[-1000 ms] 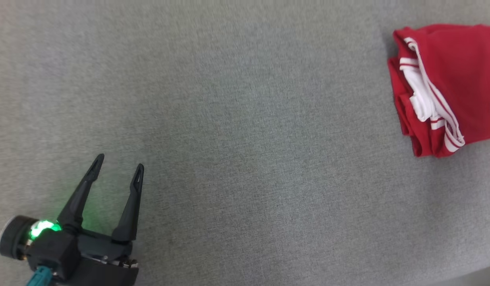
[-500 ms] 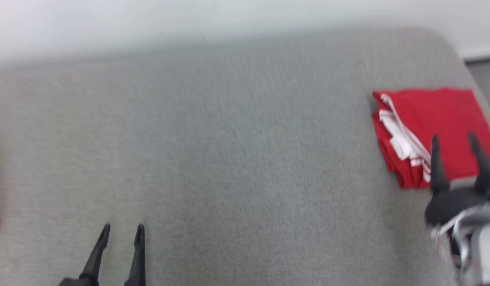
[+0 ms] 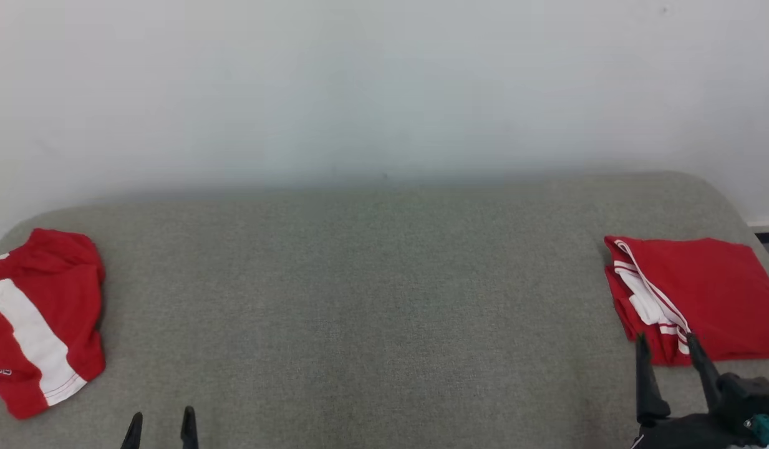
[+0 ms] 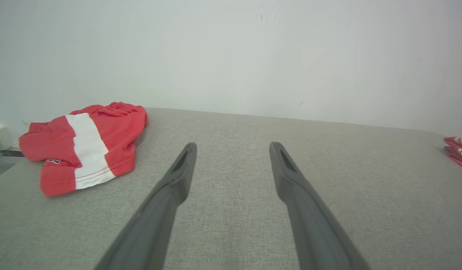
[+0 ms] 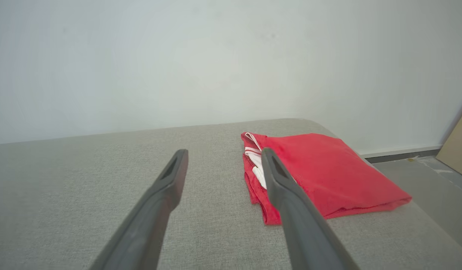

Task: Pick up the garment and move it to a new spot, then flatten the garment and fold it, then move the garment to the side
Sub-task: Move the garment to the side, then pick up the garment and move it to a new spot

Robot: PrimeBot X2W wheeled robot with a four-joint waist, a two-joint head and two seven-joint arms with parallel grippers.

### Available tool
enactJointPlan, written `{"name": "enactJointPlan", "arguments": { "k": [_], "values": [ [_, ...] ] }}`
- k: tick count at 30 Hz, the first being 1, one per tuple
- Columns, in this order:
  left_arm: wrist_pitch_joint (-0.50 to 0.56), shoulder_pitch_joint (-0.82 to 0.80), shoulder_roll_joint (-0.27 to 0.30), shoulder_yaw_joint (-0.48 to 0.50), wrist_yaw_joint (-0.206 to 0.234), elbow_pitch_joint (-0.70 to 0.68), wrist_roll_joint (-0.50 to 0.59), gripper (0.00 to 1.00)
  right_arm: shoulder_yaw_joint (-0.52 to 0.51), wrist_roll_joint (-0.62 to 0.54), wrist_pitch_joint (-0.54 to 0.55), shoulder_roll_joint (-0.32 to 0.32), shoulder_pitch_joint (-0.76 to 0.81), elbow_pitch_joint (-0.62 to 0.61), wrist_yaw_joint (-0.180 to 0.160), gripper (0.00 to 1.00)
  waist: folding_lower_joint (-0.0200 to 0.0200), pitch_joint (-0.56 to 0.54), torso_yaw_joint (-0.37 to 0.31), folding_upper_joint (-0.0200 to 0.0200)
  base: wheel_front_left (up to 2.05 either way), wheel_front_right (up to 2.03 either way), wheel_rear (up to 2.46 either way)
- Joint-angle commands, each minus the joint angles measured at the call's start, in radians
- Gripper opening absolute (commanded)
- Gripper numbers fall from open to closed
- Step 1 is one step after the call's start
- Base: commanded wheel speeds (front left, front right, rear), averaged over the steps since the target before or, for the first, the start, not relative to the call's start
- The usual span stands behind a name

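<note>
Fingers on left gripper (image 3: pixel 162 413) (mostly cropped) and right gripper (image 3: pixel 665 338) were parted, empty; folded garment (image 3: pixel 702 293) lay at cushion's (image 3: pixel 384 312) right edge.

The folded garment (image 3: pixel 702 293) was red, with white striped trim exposed along its left edge. It lay flat as a neat rectangle, just ahead and slightly right of the right pincer (image 3: pixel 665 340). In the head view the pincer's tips overlapped its near-left corner; contact could not be determined. The second garment (image 3: pixel 41 312), red with a broad white band, lay crumpled, well to the left of and ahead of the left pincer (image 3: pixel 162 413).
</note>
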Motion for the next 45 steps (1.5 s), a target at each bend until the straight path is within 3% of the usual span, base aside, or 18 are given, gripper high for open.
{"name": "enactJointPlan", "arguments": {
  "k": [1,13,35,45],
  "values": [
    [-0.003,0.017,-0.006,0.013,-0.001,0.008,0.01,1.0,0.014,0.007,-0.006,0.005,0.019,0.006,-0.002,1.0,0.0004,-0.049,0.036,0.0003,0.0,0.0,0.0],
    [-0.003,0.08,-0.03,0.072,-0.009,0.086,0.053,1.0,0.106,0.028,0.032,0.016,0.059,0.075,-0.002,1.0,0.0004,-0.078,0.029,0.0003,0.0,0.0,0.0],
    [-0.003,0.054,-0.029,0.064,-0.009,0.093,0.074,1.0,0.097,0.047,0.059,0.016,0.073,0.082,-0.002,1.0,0.0004,-0.073,0.036,0.0003,0.0,0.0,0.0],
    [-0.003,0.064,-0.016,0.067,-0.004,0.082,0.076,1.0,0.108,0.069,0.045,0.016,0.084,0.098,-0.002,1.0,0.0004,-0.08,0.115,0.0003,0.0,0.0,0.0]
  ]
}}
